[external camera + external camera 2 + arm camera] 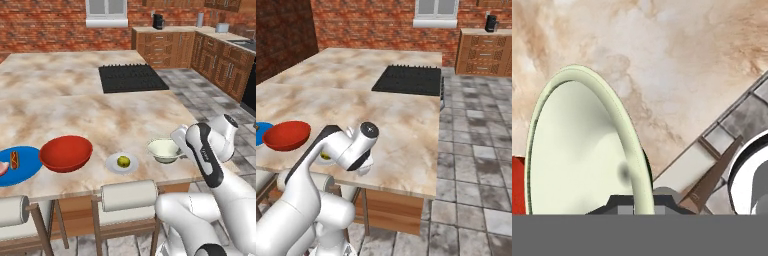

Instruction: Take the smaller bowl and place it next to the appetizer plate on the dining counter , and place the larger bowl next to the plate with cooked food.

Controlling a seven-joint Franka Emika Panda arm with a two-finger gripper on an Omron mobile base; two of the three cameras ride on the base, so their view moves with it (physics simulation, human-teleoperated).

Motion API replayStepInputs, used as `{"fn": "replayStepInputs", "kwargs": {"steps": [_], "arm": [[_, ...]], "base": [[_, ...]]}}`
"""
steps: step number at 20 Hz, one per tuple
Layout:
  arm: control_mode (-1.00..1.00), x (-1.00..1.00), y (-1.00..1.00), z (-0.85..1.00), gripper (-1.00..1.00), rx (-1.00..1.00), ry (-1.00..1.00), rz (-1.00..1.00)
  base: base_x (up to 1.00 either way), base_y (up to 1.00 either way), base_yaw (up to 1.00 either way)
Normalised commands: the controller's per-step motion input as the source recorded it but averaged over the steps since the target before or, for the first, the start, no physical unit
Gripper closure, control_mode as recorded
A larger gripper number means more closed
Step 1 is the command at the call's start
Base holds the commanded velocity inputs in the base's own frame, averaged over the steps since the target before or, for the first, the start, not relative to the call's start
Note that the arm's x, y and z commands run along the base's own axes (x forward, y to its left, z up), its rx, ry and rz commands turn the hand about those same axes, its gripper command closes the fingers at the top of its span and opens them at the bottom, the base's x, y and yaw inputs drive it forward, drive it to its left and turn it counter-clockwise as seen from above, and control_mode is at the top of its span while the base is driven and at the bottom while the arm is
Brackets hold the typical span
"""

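Observation:
The smaller bowl (163, 149), pale cream with a green tint, is held in the air above the front part of the dining counter (100, 120), just right of the appetizer plate (122, 163) with its yellow-green item. My gripper (179, 151) is at the bowl's right side. In the hand view the bowl's rim (587, 150) runs down between the two fingertips, with the gripper (643, 202) shut on it. The larger bowl (65, 152), red and glossy, sits left of the white plate, beside the plate with cooked food (17, 165). The red bowl (287, 134) also appears left of my arm.
A black cooktop (132, 77) is set into the counter farther back. Two stools with padded rolls (129, 195) stand under the front edge. The counter's right edge drops to a tiled floor (210, 100). Wooden cabinets (220, 60) line the far wall.

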Motion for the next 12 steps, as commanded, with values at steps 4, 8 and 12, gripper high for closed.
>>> {"fn": "replayStepInputs", "kwargs": {"steps": [4,8,12], "arm": [[-1.00,0.26,0.16,-0.36,1.00,0.00,0.01,0.00],[-1.00,0.33,0.08,-0.30,1.00,0.00,0.05,0.00],[-1.00,0.40,0.00,-0.27,1.00,0.00,0.08,0.00]], "base": [[0.00,0.00,0.00],[0.00,0.00,0.00],[0.00,0.00,0.00]]}}
